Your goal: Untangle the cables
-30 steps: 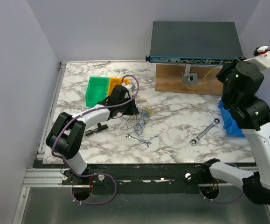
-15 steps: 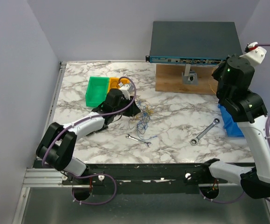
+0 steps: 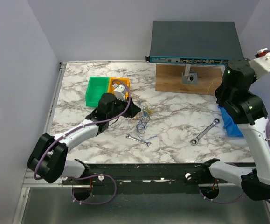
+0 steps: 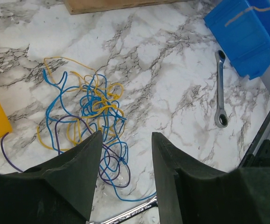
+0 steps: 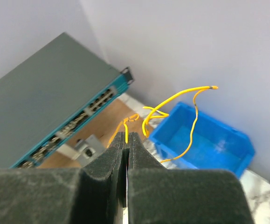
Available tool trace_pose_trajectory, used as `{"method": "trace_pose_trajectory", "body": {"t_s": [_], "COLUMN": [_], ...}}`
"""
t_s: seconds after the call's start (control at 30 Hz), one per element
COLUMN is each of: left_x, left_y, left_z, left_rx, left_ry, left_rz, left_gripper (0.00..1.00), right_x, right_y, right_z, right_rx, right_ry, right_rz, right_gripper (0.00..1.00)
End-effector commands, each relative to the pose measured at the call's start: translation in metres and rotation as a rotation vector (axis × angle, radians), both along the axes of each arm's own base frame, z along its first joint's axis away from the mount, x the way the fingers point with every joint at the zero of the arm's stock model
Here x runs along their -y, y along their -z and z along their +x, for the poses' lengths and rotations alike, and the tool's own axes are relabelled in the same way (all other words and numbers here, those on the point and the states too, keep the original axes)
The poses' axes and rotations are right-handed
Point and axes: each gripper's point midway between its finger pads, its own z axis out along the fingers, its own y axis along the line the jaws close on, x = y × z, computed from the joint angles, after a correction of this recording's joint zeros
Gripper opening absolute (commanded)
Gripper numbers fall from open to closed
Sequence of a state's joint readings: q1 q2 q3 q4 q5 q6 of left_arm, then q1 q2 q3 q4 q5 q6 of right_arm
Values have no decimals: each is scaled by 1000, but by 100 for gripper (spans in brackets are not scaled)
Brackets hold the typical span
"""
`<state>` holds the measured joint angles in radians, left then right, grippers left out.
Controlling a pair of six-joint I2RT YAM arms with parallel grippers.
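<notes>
Left tool (image 4: 125, 140), lower centre, just spread apart above tangle of thin blue, yellow, dark wires (image 4: 97, 100): tangle let go. Right tool (image 5: 126, 135) pinches thin yellow wire (image 5: 181, 95); one strand likely freed.

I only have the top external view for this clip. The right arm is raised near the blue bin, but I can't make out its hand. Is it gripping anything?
Observer: Yes. In the right wrist view the right hand is shut on a thin yellow wire, which curls upward and is seen against the blue plastic bin.
Operator: And the left hand, low by the wires near the table's middle?
Observer: The left wrist view shows the left hand open with nothing between its fingers. It is poised over the tangle of thin blue, yellow and dark purple wires, whose strands loop through one another.
</notes>
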<state>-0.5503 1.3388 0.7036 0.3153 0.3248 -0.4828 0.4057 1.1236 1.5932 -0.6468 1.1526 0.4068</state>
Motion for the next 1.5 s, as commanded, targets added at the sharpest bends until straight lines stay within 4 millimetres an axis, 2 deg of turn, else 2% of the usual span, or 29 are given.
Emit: {"method": "trace_pose_trajectory", "body": {"t_s": [0.0, 0.13, 0.27, 0.37, 0.5, 0.57, 0.7, 0.73, 0.8, 1.03, 1.17, 1.37, 1.43, 1.47], "left_x": [3, 4, 3, 3, 2, 1, -1, -2, -4, -4, -1, 1, 2, 2], "left_y": [-19, -21, -20, -20, -19, -19, -18, -18, -18, -18, -17, -16, -16, -15], "left_z": [-4, -6, -6, -7, -7, -6, -6, -6, -6, -5, -6, -6, -6, -6], "left_rx": [69, 73, 83, 85, 91, 95, 106, 108, 112, 125, 125, 136, 135, 133], "left_ry": [24, 29, 22, 22, 20, 15, 5, 1, -4, -7, 5, 17, 21, 21], "left_rz": [-54, -64, -68, -71, -70, -67, -62, -59, -55, -58, -63, -58, -56, -56], "left_gripper": [49, 49, 49, 50, 50, 50, 50, 50, 50, 50, 50, 50, 50, 50], "right_x": [32, 50, 75, 102, 153, 169, 184, 186, 188, 188, 189, 194, 196, 197], "right_y": [0, -6, -13, -2, 42, 65, 112, 116, 106, 11, -28, -61, -59, -52], "right_z": [-25, -26, -14, -2, 16, 25, 41, 45, 51, 42, 38, 36, 35, 35], "right_rx": [-22, -34, -39, -79, -142, -164, -188, -193, -190, -33, 8, 34, 26, 12], "right_ry": [246, 362, 436, 505, 567, 545, 504, 492, 489, 482, 483, 518, 531, 541], "right_rz": [-83, -121, -138, -151, -110, -35, 83, 96, 97, 42, 11, -36, -39, -38], "right_gripper": [1, 1, 1, 1, 1, 1, 1, 1, 1, 1, 1, 1, 1, 1]}}
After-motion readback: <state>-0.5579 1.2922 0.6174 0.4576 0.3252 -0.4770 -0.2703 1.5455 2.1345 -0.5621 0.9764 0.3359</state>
